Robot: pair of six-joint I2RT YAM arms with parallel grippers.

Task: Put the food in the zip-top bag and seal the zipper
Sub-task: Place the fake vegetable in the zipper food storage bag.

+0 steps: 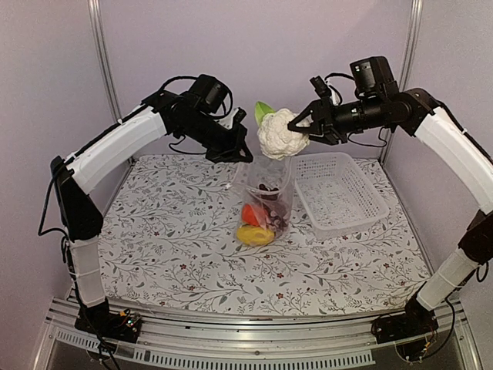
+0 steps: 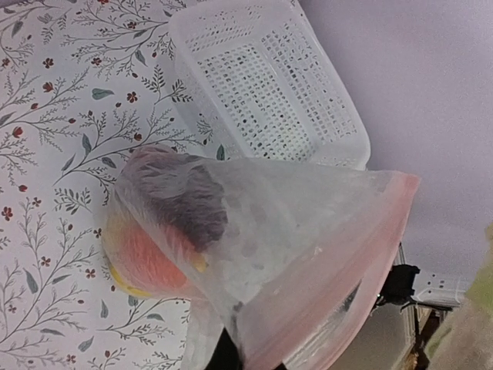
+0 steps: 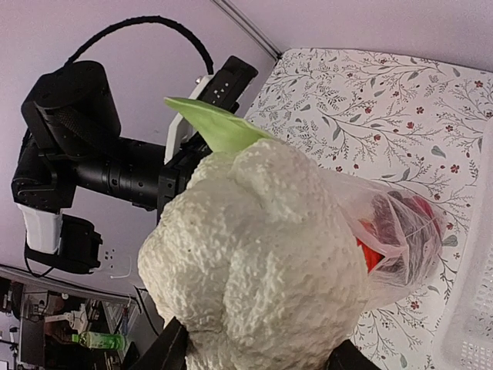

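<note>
The clear zip-top bag (image 1: 266, 204) hangs over the middle of the cloth, its bottom resting on the table. My left gripper (image 1: 240, 149) is shut on its top edge. Inside lie a purple grape bunch (image 2: 183, 199), a red-orange piece (image 2: 150, 258) and a yellow piece (image 1: 254, 235). The pinkish zipper (image 2: 362, 262) runs along the mouth, with a narrow gap showing between its lips. My right gripper (image 1: 303, 123) is shut on the white cauliflower (image 3: 262, 270) with its green leaf (image 3: 216, 127), holding it in the air just above the bag's mouth.
A white perforated basket (image 1: 339, 193) stands to the right of the bag, with nothing visible in it. The floral cloth (image 1: 169, 247) covers the table. The left arm's wrist (image 3: 115, 169) is just to the left of the cauliflower. Frame posts stand at the back corners.
</note>
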